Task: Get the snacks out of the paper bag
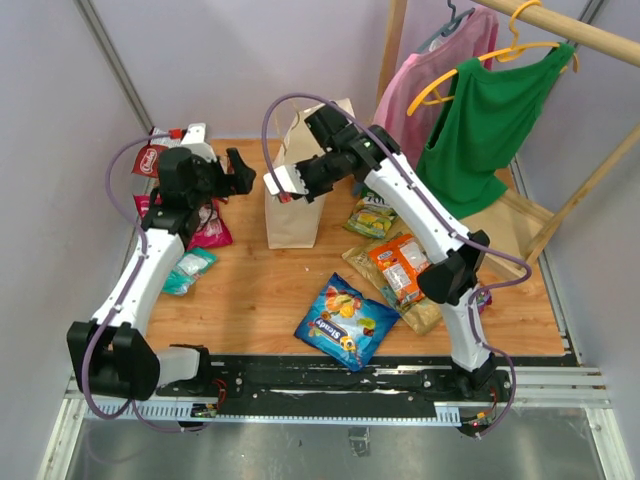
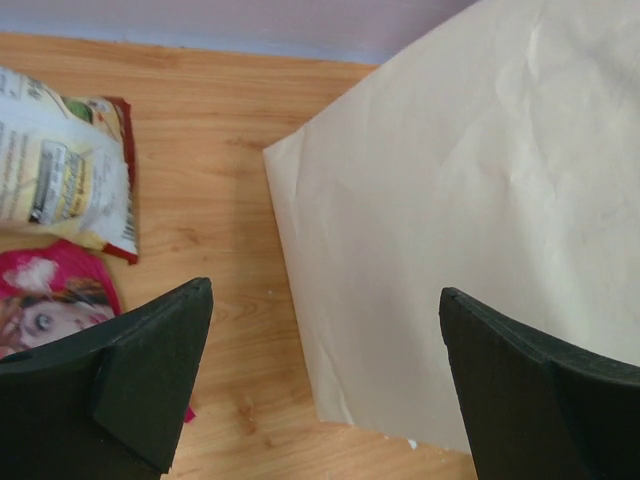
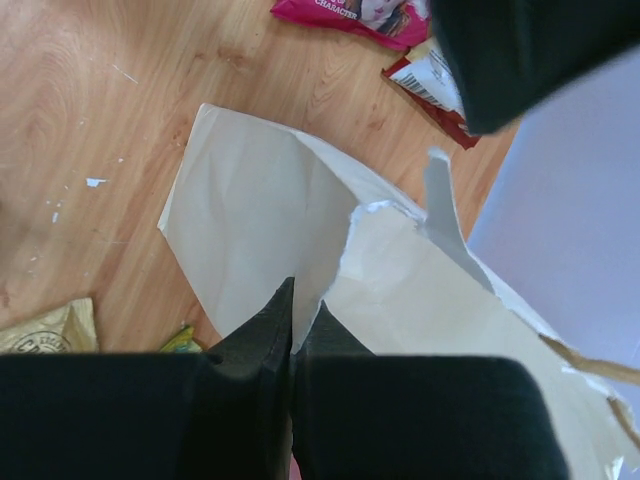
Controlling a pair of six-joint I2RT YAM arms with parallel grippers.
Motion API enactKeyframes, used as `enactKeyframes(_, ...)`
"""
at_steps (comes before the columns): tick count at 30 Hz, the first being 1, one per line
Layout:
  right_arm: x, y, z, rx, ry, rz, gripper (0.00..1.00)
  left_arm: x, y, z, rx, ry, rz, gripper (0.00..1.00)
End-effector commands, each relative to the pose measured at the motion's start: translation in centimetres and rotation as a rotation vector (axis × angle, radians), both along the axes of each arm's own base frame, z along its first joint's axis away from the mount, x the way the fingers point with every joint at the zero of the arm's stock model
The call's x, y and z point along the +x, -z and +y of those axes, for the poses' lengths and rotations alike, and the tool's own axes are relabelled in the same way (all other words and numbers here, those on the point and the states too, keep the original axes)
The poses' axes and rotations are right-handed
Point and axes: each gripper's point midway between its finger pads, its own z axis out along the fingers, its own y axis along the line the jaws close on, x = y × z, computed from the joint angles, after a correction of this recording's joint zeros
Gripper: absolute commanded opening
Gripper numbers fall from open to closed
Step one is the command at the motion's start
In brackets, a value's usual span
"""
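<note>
The tan paper bag (image 1: 296,215) stands at the back middle of the table, its top rim torn. My right gripper (image 1: 284,183) is shut on that rim; the right wrist view shows the jaws (image 3: 298,298) pinching a paper edge of the bag (image 3: 250,220). My left gripper (image 1: 243,172) is open and empty just left of the bag, with the bag's side wall (image 2: 480,200) between and beyond its fingers (image 2: 160,370). Snacks lie around: blue (image 1: 346,325), orange (image 1: 400,266), tan (image 1: 428,312), green-yellow (image 1: 372,216), teal (image 1: 188,270), magenta (image 1: 208,228), red-white (image 1: 150,160).
A pink shirt (image 1: 440,60) and a green shirt (image 1: 485,120) hang on a wooden rack (image 1: 560,25) at the back right. The red-white packet (image 2: 60,160) and magenta packet (image 2: 50,295) lie left of my left gripper. Walls close in on both sides.
</note>
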Motion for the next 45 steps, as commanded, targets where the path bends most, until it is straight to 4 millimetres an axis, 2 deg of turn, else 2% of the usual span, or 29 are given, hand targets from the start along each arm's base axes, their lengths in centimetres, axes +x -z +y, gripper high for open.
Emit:
enactKeyframes(1, -1.9, -3.5, -0.8, 0.061, 0.083, 0.051, 0.01, -2.2, -1.2, -1.0, -0.154, 0.017, -0.139, 1.00)
enactKeyframes(3, -2.4, -3.7, -0.7, 0.073, 0.108, 0.091, 0.01, -4.1, -0.7, -1.3, -0.227, 0.007, -0.218, 1.00)
enactKeyframes(6, -3.1, -4.0, -0.5, 0.105, 0.159, 0.165, 0.01, -6.7, 0.1, 0.3, -0.321, -0.105, -0.344, 1.00)
enactKeyframes(9, -3.7, -4.3, -0.2, 0.143, 0.212, 0.250, 0.01, -8.4, -0.5, 2.1, -0.413, -0.201, -0.443, 0.99)
enactKeyframes(11, -3.9, -4.5, 0.0, 0.168, 0.269, 0.304, 0.01, -9.1, -0.6, 2.4, -0.446, -0.215, -0.472, 0.99)
enactKeyframes(14, -4.2, -4.5, 0.3, 0.179, 0.318, 0.360, 0.01, -10.1, -0.3, 2.0, -0.501, -0.190, -0.492, 0.99)
enactKeyframes(18, -4.1, -4.4, 0.6, 0.191, 0.396, 0.431, 0.01, -11.2, 1.1, 0.3, -0.614, -0.116, -0.474, 0.98)
enactKeyframes(22, -3.7, -4.0, 1.4, 0.214, 0.467, 0.510, 0.01, -11.2, 3.9, -1.1, -0.654, -0.119, -0.410, 0.98)
enactKeyframes(25, -4.2, -3.8, 1.9, 0.227, 0.491, 0.590, 0.01, -10.6, 5.3, -1.1, -0.655, -0.149, -0.396, 0.98)
enactKeyframes(32, -6.4, -4.2, 3.0, 0.239, 0.516, 0.837, 0.01, -8.3, 6.6, -1.6, -0.595, -0.154, -0.372, 0.98)
enactKeyframes(37, -7.1, -5.4, 2.8, 0.264, 0.518, 1.017, 0.01, -7.9, 8.0, -1.7, -0.588, -0.160, -0.346, 0.98)
enactKeyframes(40, -7.0, -5.7, 2.6, 0.276, 0.523, 1.016, 0.01, -7.9, 8.3, -1.8, -0.593, -0.158, -0.340, 0.98)
enactKeyframes(42, -6.5, -5.8, 2.4, 0.283, 0.537, 0.976, 0.13, -8.0, 8.2, -1.8, -0.596, -0.155, -0.343, 0.98)
enactKeyframes(43, -6.3, -5.8, 2.3, 0.283, 0.547, 0.955, 0.24, -8.0, 8.1, -1.9, -0.597, -0.152, -0.344, 0.98)
enactKeyframes(45, -5.3, -5.6, 1.9, 0.283, 0.578, 0.907, 0.67, -8.0, 8.0, -1.9, -0.597, -0.151, -0.343, 0.98)
